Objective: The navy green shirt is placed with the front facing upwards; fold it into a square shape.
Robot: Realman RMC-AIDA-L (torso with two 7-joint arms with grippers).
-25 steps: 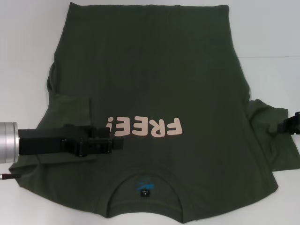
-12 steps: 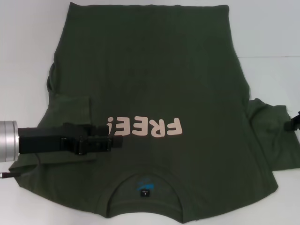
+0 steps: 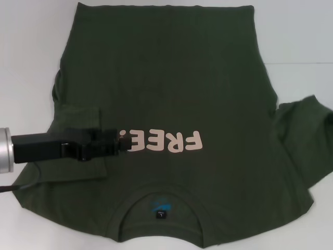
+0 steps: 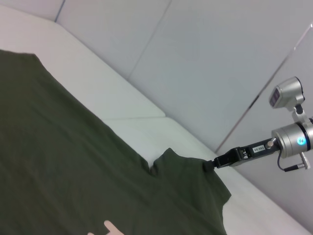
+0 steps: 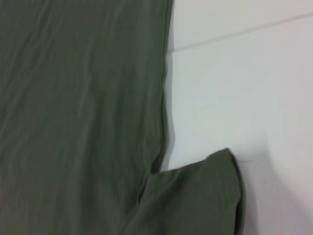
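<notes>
The white table (image 3: 31, 47) carried the navy green shirt (image 3: 171, 88), spread front up and filling most of the head view, hem toward 12 o'clock and collar toward 6 o'clock. The cloth was a matte, dark olive cotton, mostly smooth with shallow creases along its flanks. The left sleeve (image 3: 78, 140) lay folded inward over the body at about 9 o'clock, forming a flat rectangular flap. The right sleeve (image 3: 304, 140) stretched outward toward 3 o'clock, its end pulled up off the table.

The left gripper (image 3: 123, 141) reached in from 9 o'clock over the folded sleeve, its black tip at the exclamation mark of the pale pink "FREE!" lettering (image 3: 166, 141); whether its jaws stood apart or together could not be told. In the left wrist view, the right gripper (image 4: 211, 165) was clamped on the end of the right sleeve, raising it into a peak.

A small black neck label (image 3: 162, 213) sat inside the collar near 6 o'clock. Bare table showed beyond the shirt's edges at 10, 2 and 4 o'clock.
</notes>
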